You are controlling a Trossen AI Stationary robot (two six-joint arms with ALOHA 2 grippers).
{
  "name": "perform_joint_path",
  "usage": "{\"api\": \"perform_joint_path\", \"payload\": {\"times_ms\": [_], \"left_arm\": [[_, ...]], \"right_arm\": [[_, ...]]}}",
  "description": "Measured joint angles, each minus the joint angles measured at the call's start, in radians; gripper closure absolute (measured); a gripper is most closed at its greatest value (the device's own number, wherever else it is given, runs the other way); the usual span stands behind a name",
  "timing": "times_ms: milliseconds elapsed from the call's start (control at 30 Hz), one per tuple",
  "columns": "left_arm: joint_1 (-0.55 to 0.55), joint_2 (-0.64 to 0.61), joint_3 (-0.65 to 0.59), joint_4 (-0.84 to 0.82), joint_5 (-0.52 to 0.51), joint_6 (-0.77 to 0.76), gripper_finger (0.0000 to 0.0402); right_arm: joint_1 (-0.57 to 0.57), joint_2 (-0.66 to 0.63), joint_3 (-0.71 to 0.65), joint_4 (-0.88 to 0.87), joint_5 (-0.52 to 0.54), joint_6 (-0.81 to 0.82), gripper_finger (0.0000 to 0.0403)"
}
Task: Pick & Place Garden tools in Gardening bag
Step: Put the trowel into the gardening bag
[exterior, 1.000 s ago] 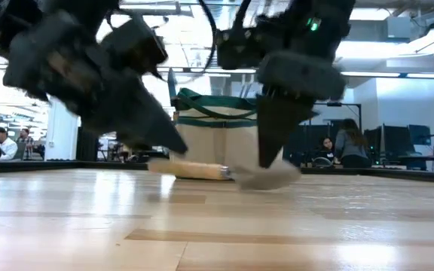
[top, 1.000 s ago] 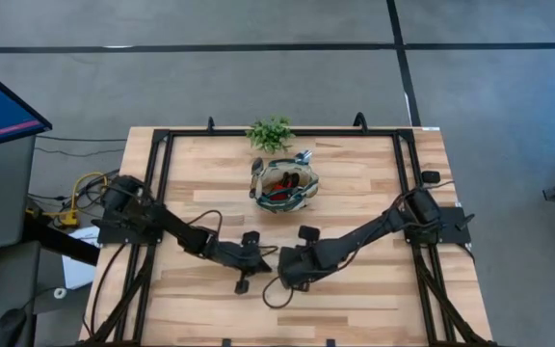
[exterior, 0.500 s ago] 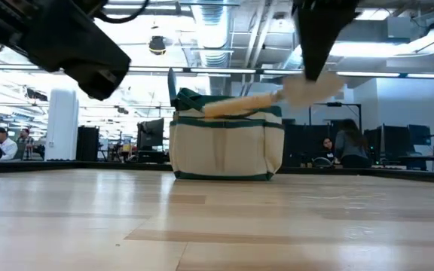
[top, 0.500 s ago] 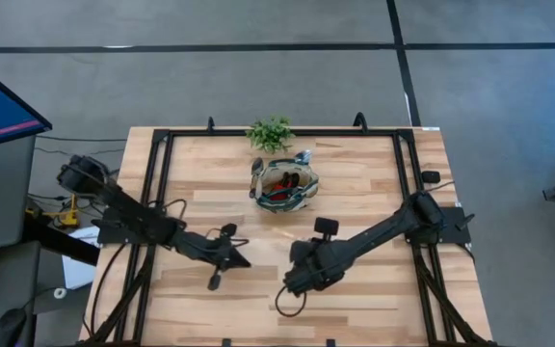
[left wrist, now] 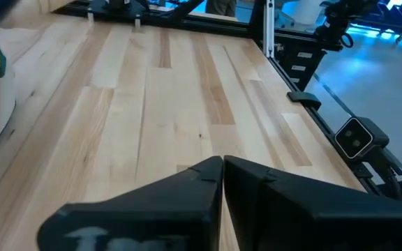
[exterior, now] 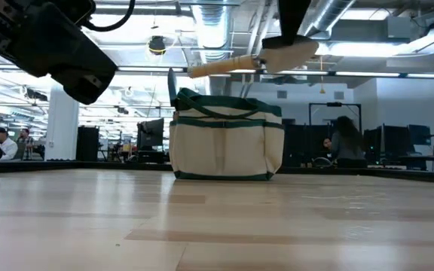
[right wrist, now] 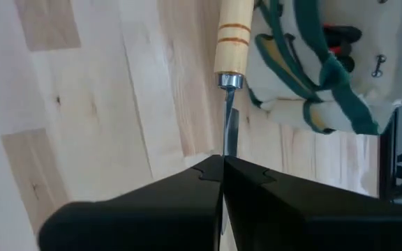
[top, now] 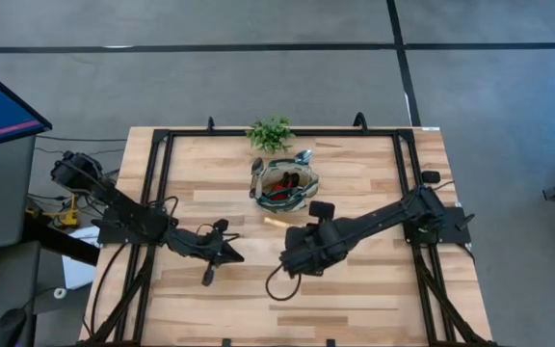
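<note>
The tan gardening bag (top: pixel 285 185) with green trim stands upright on its base at the table's far middle. It holds a red-and-black item (right wrist: pixel 337 35), and silver scoops (top: pixel 255 172) stick up at its rim. My right gripper (right wrist: pixel 222 162) is shut on a wooden-handled trowel (exterior: pixel 236 64), which hangs in the air just near of the bag and higher than its top. My left gripper (left wrist: pixel 223 164) is shut and empty, raised over the table left of the middle (top: pixel 231 253). My right gripper pinches the trowel's metal part (right wrist: pixel 229 132), just past the wooden handle, between its two fingers. The fingers come slanting down from above. The trowel is lifted clear of the table and lies nearly level, its wooden handle (exterior: pixel 217 69) sticking out toward the table's left side.
A small leafy green plant (top: pixel 270 133) stands at the far edge behind the bag. A black frame (top: pixel 162 193) runs along the table's sides. Bare wood lies across the near half (top: pixel 287 308). People sit in the room beyond the table (exterior: pixel 345 143).
My right gripper has risen with the trowel, which has gone from lying on the table to hanging above the height of the bag's top. My left gripper has drawn back toward the table's left edge and risen, still shut.
</note>
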Motion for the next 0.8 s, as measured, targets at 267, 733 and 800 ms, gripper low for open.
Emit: {"api": "perform_joint_path", "payload": {"times_ms": [267,733,800], "left_arm": [[0.002,0.000,0.000,0.012,-0.124,0.008,0.0398],[0.084,0.001,0.083,-0.062,0.051,0.029,0.0272],[0.094,0.001,0.100,-0.098,0.069,0.029,0.0260]], "right_arm": [[0.011,0.002,-0.001,0.041,-0.111,-0.048,0.0402],[-0.003,0.018,0.000,0.168,-0.301,-0.181,0.0403],[-0.006,0.019,-0.001,0.168,-0.317,-0.182,0.0403]]}}
